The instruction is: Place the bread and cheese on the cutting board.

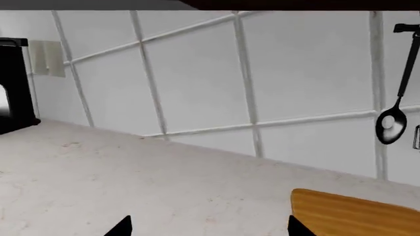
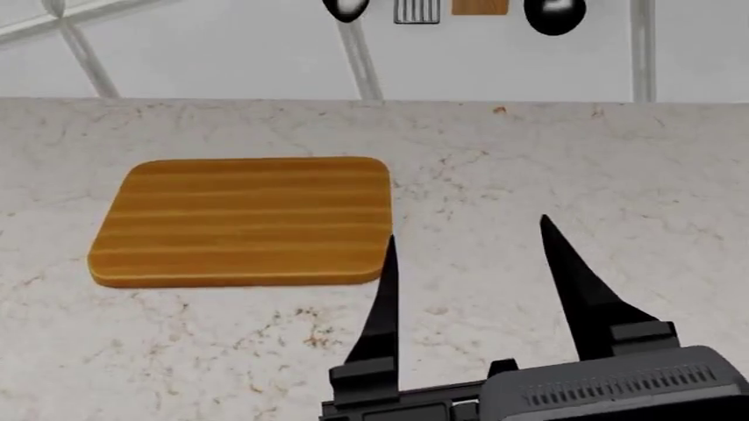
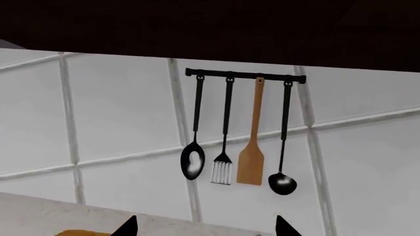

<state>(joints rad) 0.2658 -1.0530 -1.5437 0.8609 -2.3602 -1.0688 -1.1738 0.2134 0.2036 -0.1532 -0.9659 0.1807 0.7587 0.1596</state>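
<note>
Item one: the cutting board [image 2: 242,221] lay flat on the pale speckled counter [image 2: 585,175], toward the bench's left half and nearer its back edge than its front, long side parallel to the tiled wall [image 2: 210,53]. Its striped top was bare. You could see one rounded corner of it in the left wrist view [image 1: 354,214] and a sliver in the right wrist view [image 3: 78,232].

Item two: your right gripper [image 2: 468,241] hung over the counter just right of the board's near right corner, its two dark fingers [image 2: 383,307] spread wide apart with bare stone between them. It held nothing.

Item three: your left gripper [image 1: 208,227] showed only as two dark fingertips at the edge of its own camera, well separated, with bare counter between them and nothing held.

Item four: bread and cheese appeared in none of your three views, so their places could not be told.

Item five: a black rail [image 3: 245,75] on the wall above the bench's back edge carried a dark spoon [image 3: 193,162], a slotted turner [image 3: 223,169], a small wooden spatula [image 3: 251,164] and a ladle [image 3: 283,183].

Item six: a black appliance [image 1: 13,86] stood at the back edge, beside a wall outlet plate [image 1: 47,58].
</note>
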